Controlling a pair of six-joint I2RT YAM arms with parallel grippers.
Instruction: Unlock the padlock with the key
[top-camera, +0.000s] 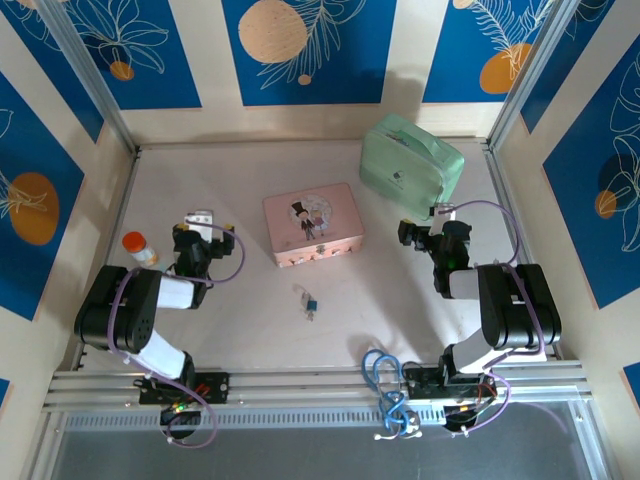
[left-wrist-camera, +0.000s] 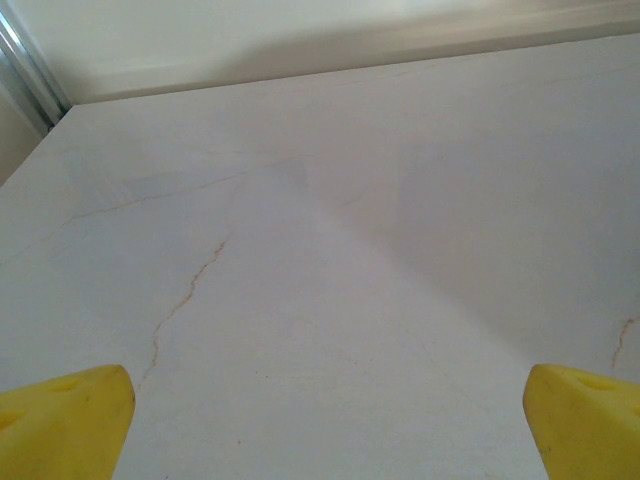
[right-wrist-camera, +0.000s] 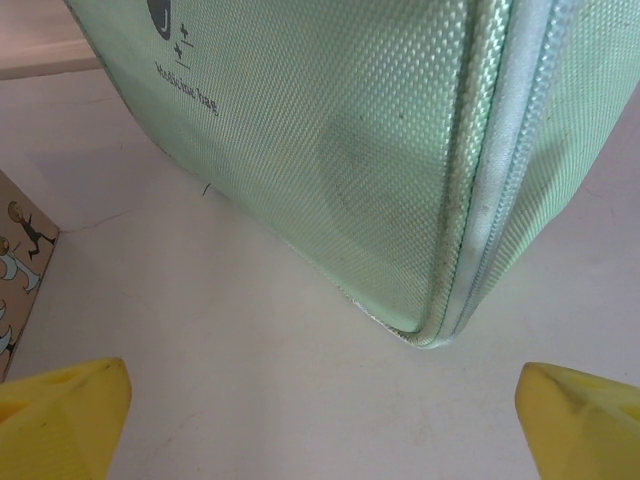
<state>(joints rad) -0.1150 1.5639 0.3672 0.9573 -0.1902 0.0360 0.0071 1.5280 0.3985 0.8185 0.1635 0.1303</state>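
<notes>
The padlock (top-camera: 309, 303) lies flat on the tabletop (top-camera: 240, 170). It is near the middle, a bit toward the near edge, just in front of the pink tin (top-camera: 313, 225). A little silver bit (top-camera: 300, 292) touches its far side. That may be the key, but it is too small to tell.

The left claw (top-camera: 200, 220) is wide open and holds nothing. It sits toward the left edge, beside an orange bottle (top-camera: 139, 248). The right claw (top-camera: 413, 232) is wide open too, with nothing in it. It points at the green bag (top-camera: 410, 165) by the far right corner.

To do this well, I think 1 claw should pin the padlock so it can't slide. The other should pick up the key by its wide end. Go slow, because tiny flat things get pushed away easily.

I can't make out the keyhole, or whether the loop is shut. In the right wrist view the green bag is cut off at the top. The pink tin is cut off at the left.
</notes>
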